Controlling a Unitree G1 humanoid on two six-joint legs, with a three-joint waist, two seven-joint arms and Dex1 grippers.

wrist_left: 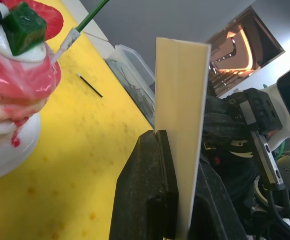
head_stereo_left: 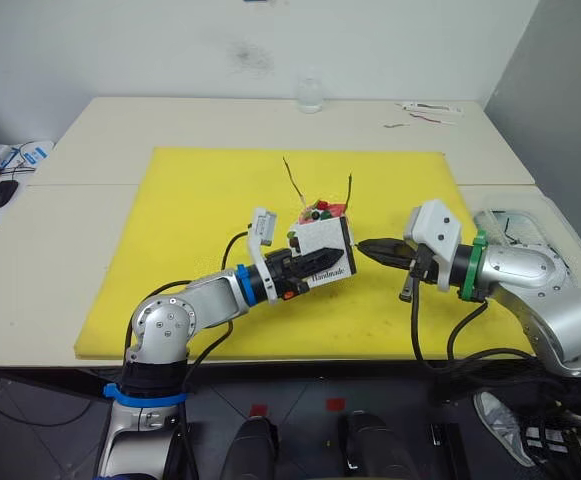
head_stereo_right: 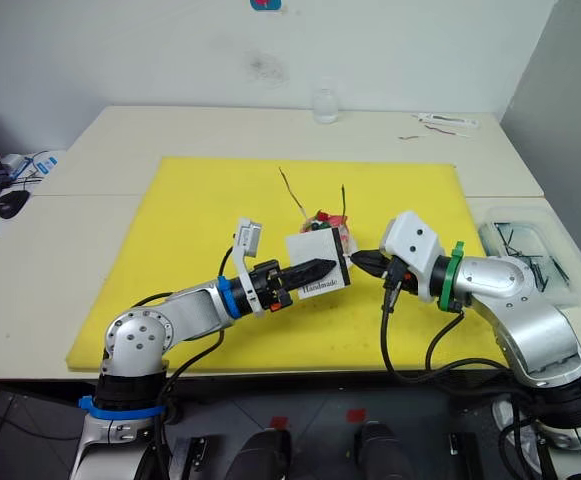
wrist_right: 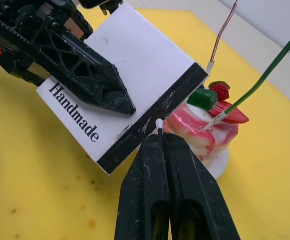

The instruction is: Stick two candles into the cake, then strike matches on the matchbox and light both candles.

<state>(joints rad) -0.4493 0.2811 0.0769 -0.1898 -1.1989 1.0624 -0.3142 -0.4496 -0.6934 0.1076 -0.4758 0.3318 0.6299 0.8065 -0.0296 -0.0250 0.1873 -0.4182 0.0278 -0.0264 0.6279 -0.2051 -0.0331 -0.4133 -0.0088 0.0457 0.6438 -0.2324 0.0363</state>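
The cake stands on its small white plate in the middle of the yellow mat. Both candles, a green one and a brownish one, are stuck in its top and unlit. My left gripper is shut on the white "Handmade" matchbox, holding it tilted just in front of the cake. My right gripper is shut on a match. The match's white head sits at the box's black striking strip.
A loose dark match lies on the mat to the right of the cake. A clear tray holding dark sticks stands at the table's right edge. A glass and some packaging are at the back. A mouse lies far left.
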